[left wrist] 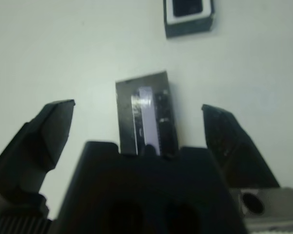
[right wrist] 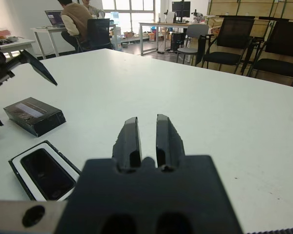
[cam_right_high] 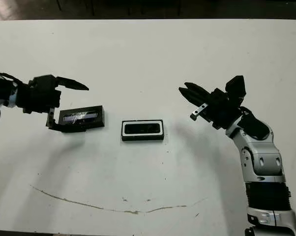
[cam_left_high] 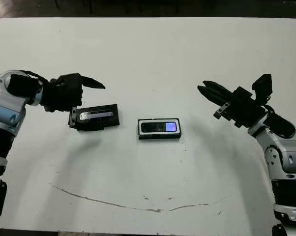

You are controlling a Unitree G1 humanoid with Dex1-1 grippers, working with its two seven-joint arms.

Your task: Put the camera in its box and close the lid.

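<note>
This is an open-plan office or lab workroom. Beyond the wide white table (right wrist: pixel 244 112) stand black mesh office chairs (right wrist: pixel 229 46), more white desks (right wrist: pixel 158 24), a monitor (right wrist: pixel 180 7) and bright windows (right wrist: pixel 137 7). A person (right wrist: pixel 76 17) sits with their back turned at a far desk, facing an open laptop (right wrist: pixel 53 17).
</note>
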